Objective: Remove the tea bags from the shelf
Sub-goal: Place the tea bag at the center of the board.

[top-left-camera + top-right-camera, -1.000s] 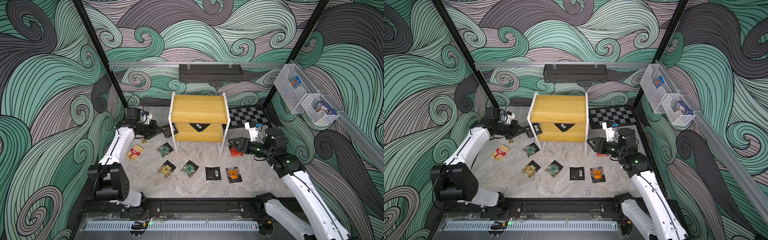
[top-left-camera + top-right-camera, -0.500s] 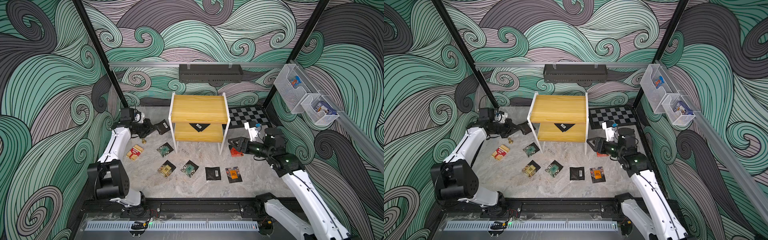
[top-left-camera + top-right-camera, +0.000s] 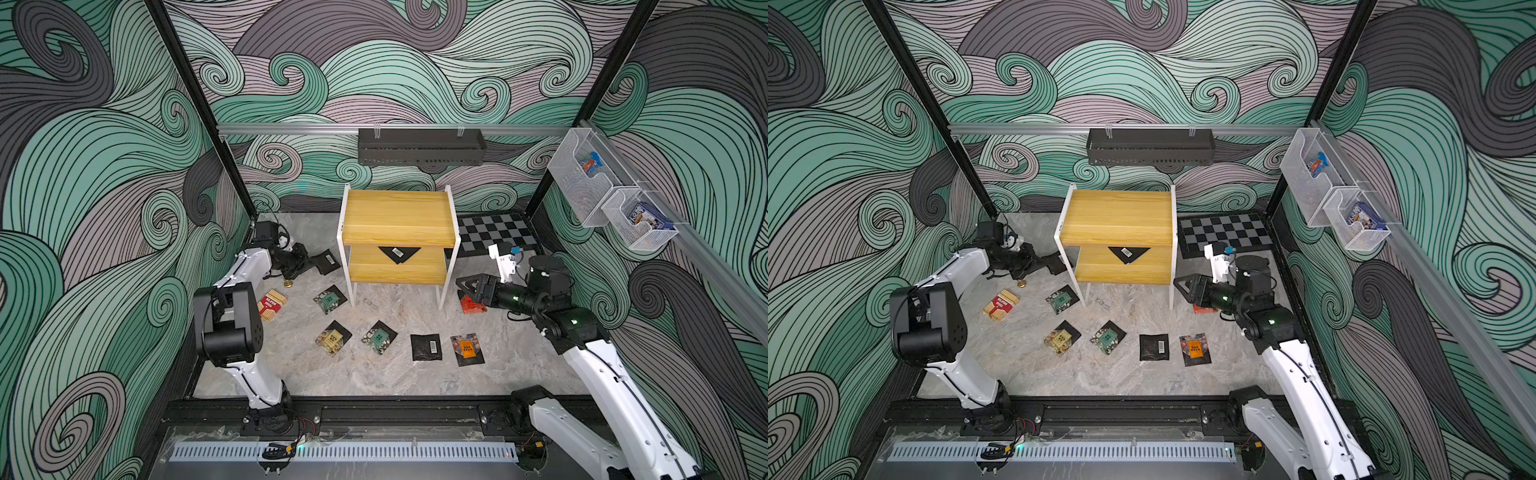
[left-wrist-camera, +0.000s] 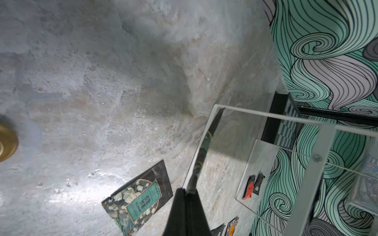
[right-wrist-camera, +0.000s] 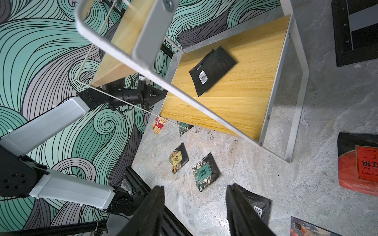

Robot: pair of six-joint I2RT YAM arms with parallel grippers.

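The shelf (image 3: 397, 216) (image 3: 1117, 210) stands at the back middle, yellow boards in a white frame. One black tea bag (image 3: 398, 253) (image 3: 1127, 252) (image 5: 212, 69) lies on its lower board. My left gripper (image 3: 309, 264) (image 3: 1042, 264) (image 4: 186, 192) is left of the shelf, shut on another black tea bag (image 3: 326, 262) (image 4: 199, 155) held just above the floor. My right gripper (image 3: 463, 286) (image 3: 1179, 286) (image 5: 194, 190) hovers open and empty by the shelf's right leg, over a red tea bag (image 3: 471, 305) (image 5: 358, 163). Several more tea bags (image 3: 378, 337) lie on the floor in front.
A red-and-cream striped box (image 3: 271, 304) and a small brass disc (image 3: 287, 284) lie near the left arm. A checkerboard mat (image 3: 494, 235) is behind the right arm. A black rack (image 3: 419, 147) hangs on the back wall, and wire baskets (image 3: 615, 199) on the right wall.
My left gripper, holding the black tea bag, drew left away from the shelf's leg, then drifted slightly back toward it. The right arm has stayed still.
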